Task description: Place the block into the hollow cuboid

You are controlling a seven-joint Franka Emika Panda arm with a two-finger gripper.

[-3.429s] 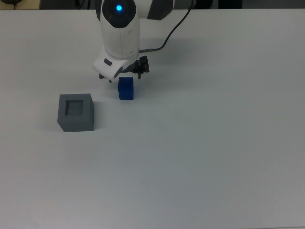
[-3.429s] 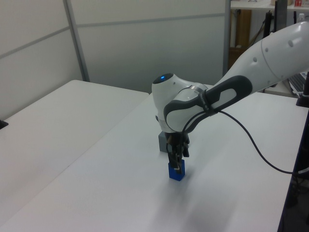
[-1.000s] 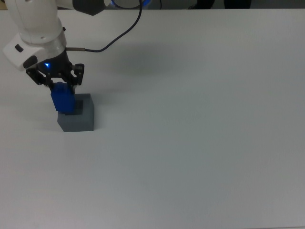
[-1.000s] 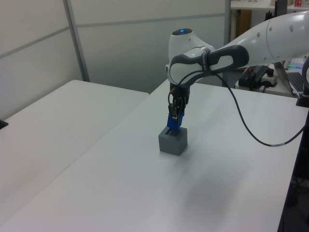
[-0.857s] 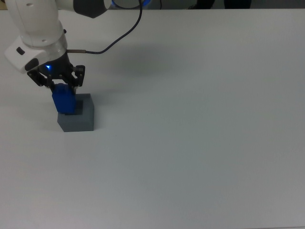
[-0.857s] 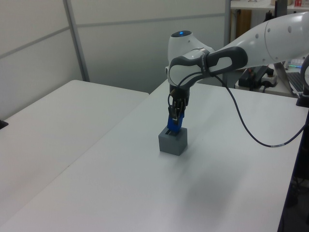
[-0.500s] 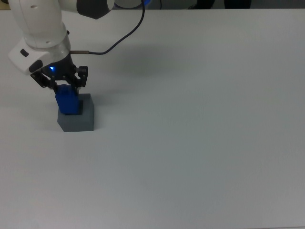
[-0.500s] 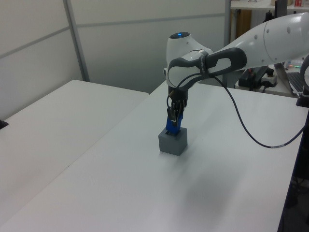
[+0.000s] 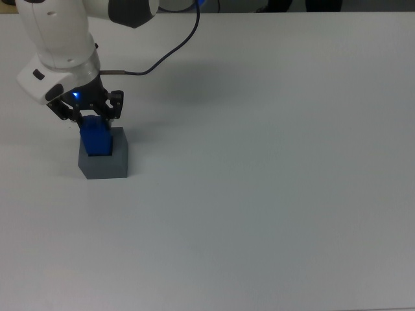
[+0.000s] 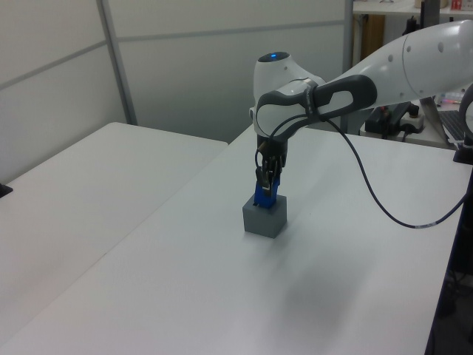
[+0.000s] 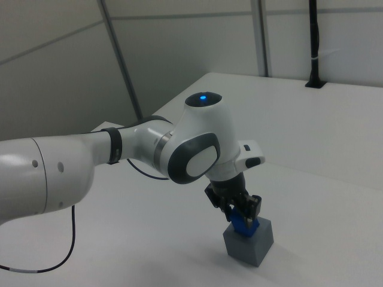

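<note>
1. One gripper (image 9: pixel 93 120), fingers clamped on the block (image 9: pixel 95 138), holds it directly over the hollow cuboid (image 9: pixel 107 162), its lower end apparently entering the recess.
2. Risk: the block appears off-centre in the top view; a caught rim could jam it or tip the cuboid.
3. Arm reaches in, wrist pointing straight down at the white table (image 9: pixel 272 168).

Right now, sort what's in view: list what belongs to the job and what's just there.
Job:
- block, blue, held in the gripper at the cuboid's top
- cuboid, grey, on the table
- gripper

Just there:
- table
- black cable from the arm
- wall panels behind
</note>
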